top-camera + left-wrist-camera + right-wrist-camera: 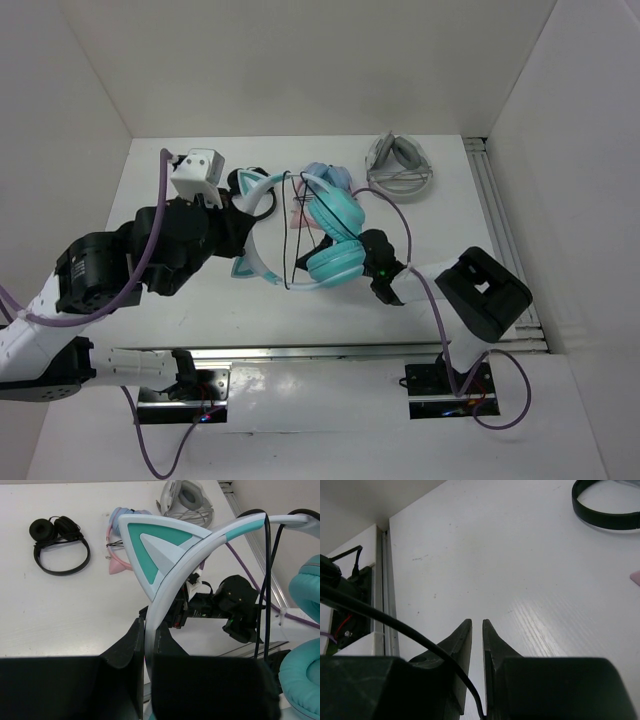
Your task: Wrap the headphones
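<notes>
Left tool (148, 639) clamped on headband (210, 537) of headphones (335, 260), held over table (300, 320). Ear cups lie toward right tool (476, 630), which has the cable (400, 625) between its parted fingers. Right arm judged nearer for winding.

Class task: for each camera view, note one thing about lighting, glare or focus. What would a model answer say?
Top external view: bright, even light, shadows soft. Left wrist view: headphones sharp, left end effector gripping them almost featureless black. Right wrist view: streaky glare on the table; right end effector a dark silhouette part open around the black cable.
</notes>
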Robot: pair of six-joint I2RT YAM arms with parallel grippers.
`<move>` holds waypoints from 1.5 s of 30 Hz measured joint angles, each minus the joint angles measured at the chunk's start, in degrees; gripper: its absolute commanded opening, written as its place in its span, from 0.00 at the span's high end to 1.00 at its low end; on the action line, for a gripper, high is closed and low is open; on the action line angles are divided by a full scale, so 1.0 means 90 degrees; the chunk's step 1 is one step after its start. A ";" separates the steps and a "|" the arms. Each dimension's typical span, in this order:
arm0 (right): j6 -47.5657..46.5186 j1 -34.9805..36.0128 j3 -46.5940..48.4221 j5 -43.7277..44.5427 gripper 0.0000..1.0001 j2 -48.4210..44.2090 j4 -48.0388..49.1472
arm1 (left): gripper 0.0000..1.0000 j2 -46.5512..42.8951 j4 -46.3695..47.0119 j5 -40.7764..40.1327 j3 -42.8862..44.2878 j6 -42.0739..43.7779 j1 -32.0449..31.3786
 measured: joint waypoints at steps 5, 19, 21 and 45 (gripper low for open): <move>0.0070 -0.0012 -0.0117 -0.0056 0.91 0.0129 0.0296 | 1.00 0.0005 -0.0095 0.0002 0.0063 0.0000 0.0000; 0.0109 0.0347 -0.0891 0.0634 0.99 -0.1032 0.0141 | 1.00 -0.0170 -0.0175 -0.0925 -0.0350 -0.0529 -0.0005; 0.0022 0.0780 -0.1073 0.0908 0.99 -0.1443 -0.0002 | 1.00 -0.0255 -0.0189 -0.1188 -0.0607 -0.0772 -0.0005; -0.1093 0.5894 -0.0517 0.5064 0.94 -0.3456 -0.3279 | 1.00 -0.0226 0.0284 -0.1020 -0.2669 -0.1275 0.2137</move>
